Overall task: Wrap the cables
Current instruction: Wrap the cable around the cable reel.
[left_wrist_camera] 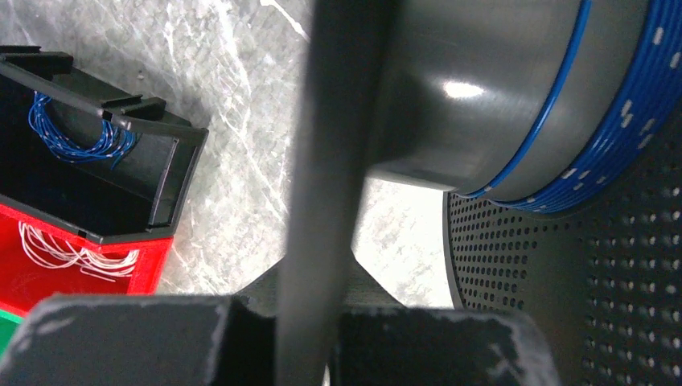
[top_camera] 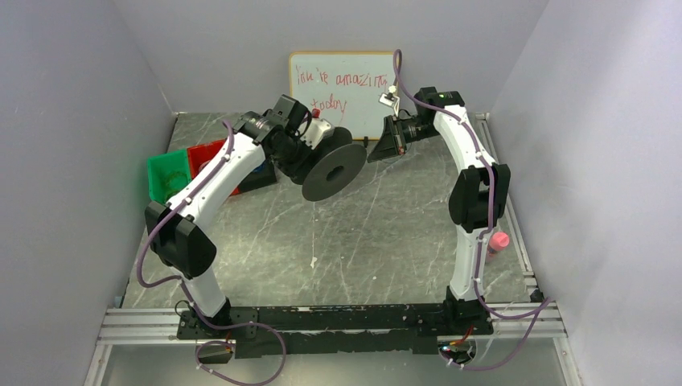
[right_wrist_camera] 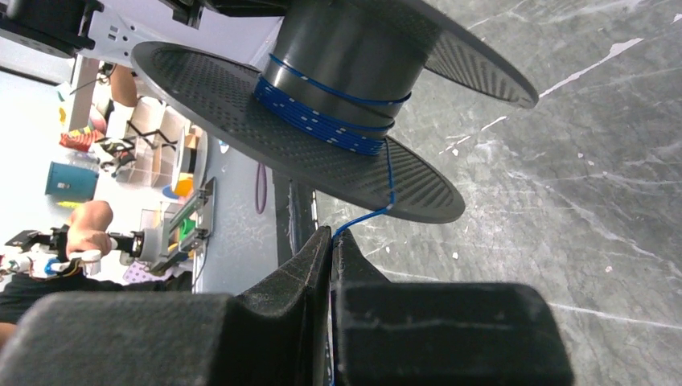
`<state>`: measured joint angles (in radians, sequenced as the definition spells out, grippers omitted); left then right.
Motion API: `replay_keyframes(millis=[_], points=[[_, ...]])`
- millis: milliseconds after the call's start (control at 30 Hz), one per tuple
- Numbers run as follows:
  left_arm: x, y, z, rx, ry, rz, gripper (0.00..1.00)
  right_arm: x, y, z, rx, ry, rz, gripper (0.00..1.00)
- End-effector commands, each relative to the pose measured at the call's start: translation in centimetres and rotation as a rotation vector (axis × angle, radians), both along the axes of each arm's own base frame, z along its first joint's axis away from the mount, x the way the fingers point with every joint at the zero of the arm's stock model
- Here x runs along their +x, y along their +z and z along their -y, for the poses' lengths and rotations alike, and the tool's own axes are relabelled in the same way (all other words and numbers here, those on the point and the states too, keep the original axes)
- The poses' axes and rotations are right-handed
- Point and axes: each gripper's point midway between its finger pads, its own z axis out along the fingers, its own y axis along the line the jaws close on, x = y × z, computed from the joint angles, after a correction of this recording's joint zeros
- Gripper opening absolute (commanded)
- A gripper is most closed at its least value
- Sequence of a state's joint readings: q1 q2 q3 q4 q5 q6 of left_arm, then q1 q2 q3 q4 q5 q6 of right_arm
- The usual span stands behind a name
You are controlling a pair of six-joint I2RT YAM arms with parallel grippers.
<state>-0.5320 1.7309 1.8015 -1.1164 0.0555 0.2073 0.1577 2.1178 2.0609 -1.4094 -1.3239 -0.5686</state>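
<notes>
The left gripper [left_wrist_camera: 310,322] is clamped on one flange of a black spool [top_camera: 334,170], held above the far table [top_camera: 386,241]. The blue cable [right_wrist_camera: 338,129] is wound around the spool's hub; one strand runs off a flange's rim into the right gripper [right_wrist_camera: 331,241], just right of the spool, whose fingers are pressed together, pinching it. Further blue coils [left_wrist_camera: 76,141] lie in a black bin [left_wrist_camera: 173,173] at far left.
</notes>
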Motion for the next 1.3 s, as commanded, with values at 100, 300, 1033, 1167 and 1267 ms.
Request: replay_keyframes(millis=[100, 300, 1033, 1167, 1267], points=[[3.0, -0.1, -2.5, 0.061, 0.199, 0.090, 0.02, -3.2, 4.8, -0.5, 0.067, 0.023, -0.003, 0.05], [3.4, -0.3, -3.2, 0.109, 0.214, 0.119, 0.02, -3.3, 5.4, -0.7, 0.078, 0.025, 0.004, 0.07], [3.1, -1.8, -1.8, 0.249, 0.161, 0.194, 0.02, -3.5, 5.8, -1.5, 0.083, 0.044, 0.026, 0.04], [3.1, -2.6, -1.4, 0.268, 0.158, 0.181, 0.02, -4.1, 6.1, -2.1, 0.081, 0.064, 0.037, 0.04], [3.1, -3.0, -1.0, 0.268, 0.159, 0.167, 0.02, -4.8, 6.2, -2.8, 0.075, 0.089, 0.052, 0.05]])
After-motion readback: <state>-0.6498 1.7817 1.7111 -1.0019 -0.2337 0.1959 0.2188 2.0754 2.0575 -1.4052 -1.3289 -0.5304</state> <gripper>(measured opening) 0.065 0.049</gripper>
